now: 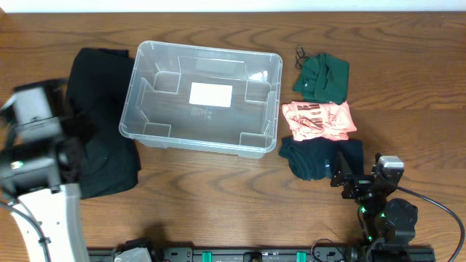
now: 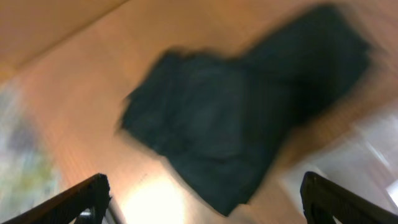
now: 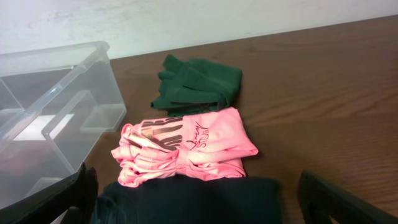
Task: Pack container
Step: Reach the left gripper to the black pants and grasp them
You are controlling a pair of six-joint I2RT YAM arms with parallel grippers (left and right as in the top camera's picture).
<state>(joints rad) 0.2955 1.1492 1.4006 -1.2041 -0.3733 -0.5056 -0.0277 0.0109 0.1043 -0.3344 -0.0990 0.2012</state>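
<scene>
Overhead view of my bench (image 1: 218, 200). Upper centre of the frame: the container (image 1: 207, 52), with a label (image 1: 211, 94) on its floor. To its left lies a large garment (image 1: 102, 145), close against the container's wall, though I cannot tell whether they touch. My left arm (image 1: 36, 175) overlaps this garment at lower left. To the right of the container is a column of three folded garments: the upper garment (image 1: 322, 78), the middle garment (image 1: 318, 120) just below it, and the lower garment (image 1: 313, 160) touching the middle one. Lower right: my right arm (image 1: 386, 211), just beside the lower garment.
</scene>
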